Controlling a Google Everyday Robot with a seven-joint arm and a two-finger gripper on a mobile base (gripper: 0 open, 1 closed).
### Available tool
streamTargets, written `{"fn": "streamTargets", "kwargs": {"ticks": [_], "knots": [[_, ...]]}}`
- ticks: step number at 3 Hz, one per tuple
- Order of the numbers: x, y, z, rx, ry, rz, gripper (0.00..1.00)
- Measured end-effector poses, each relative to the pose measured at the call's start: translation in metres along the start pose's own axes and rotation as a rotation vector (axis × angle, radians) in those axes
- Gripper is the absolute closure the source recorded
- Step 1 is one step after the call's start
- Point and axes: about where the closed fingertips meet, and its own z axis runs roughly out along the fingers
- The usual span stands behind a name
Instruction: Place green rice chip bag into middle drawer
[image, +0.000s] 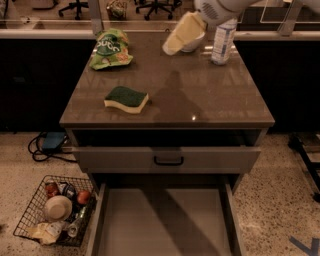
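The green rice chip bag (110, 49) lies on the far left corner of the cabinet top, bright green and crinkled. The middle drawer (162, 222) is pulled out at the bottom of the view, with a bare grey floor and low side walls. My gripper (181, 34), cream-coloured, hangs above the far middle of the top, in front of a white bowl. It is to the right of the bag, well apart from it, and holds nothing I can see.
A dark-green and yellow sponge (126, 99) lies on the cabinet top (200, 100). A white bowl (194, 43) and a bottle (223, 40) stand at the far right. The drawer with a black handle (168, 160) is slightly open. A wire basket (55, 210) of items sits on the floor, left.
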Motion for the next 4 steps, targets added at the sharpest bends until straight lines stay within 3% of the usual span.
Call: {"fn": "streamTargets", "kwargs": {"ticks": [1,2,4], "knots": [[-0.052,-0.002,0.069,-0.009,-0.065,-0.005,0.00],[-0.111,0.005,0.166,-0.088,-0.150,0.033,0.00],[-0.139,0.023,0.230,-0.169,-0.183,0.104,0.00]]}}
